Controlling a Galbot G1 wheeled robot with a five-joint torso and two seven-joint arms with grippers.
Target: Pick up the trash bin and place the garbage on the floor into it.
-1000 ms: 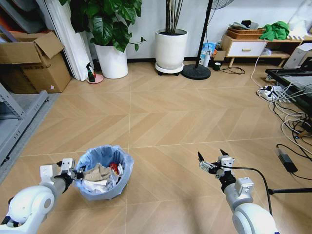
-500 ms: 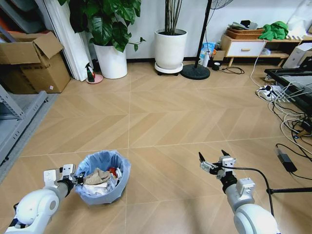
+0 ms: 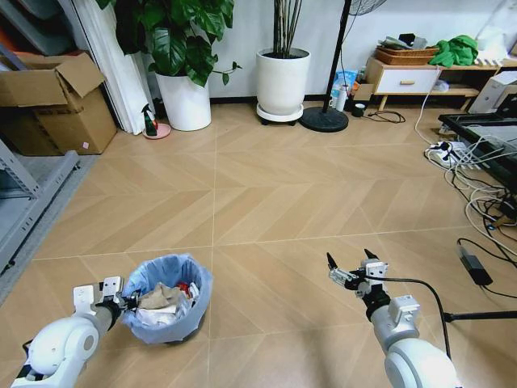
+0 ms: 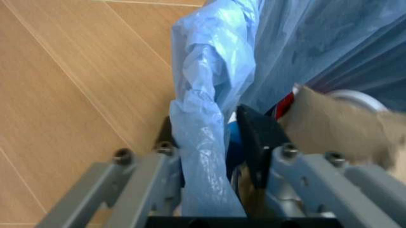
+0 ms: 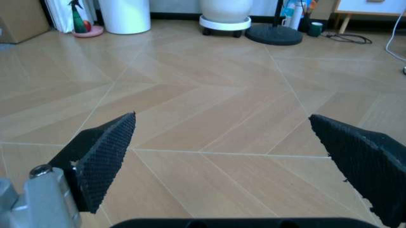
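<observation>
Two tools are in view low over the wooden floor (image 3: 266, 186). The left tool (image 3: 123, 300) is opening to let go of the near-left rim of the bin (image 3: 166, 301); in the left wrist view its fingers (image 4: 254, 142) are still around the blue bag (image 4: 203, 118) folded over that rim, one finger inside the bin and one outside. The bin sits at the lower left of the head view, upright or nearly so; whether it rests on the floor or is lifted just clear cannot be told. Inside it lies garbage (image 3: 160, 297): brown crumpled paper, white paper and a bit of red. The right tool (image 3: 350, 267) hangs free at the lower right, well apart from the bin, its fingers (image 5: 101, 156) spread wide with nothing between them, only bare floor beyond. Farther off, by the back wall, stand two white plant pots (image 3: 284, 81), a cardboard box (image 3: 56, 101) at the left, and cables (image 3: 477, 194) at the right.
</observation>
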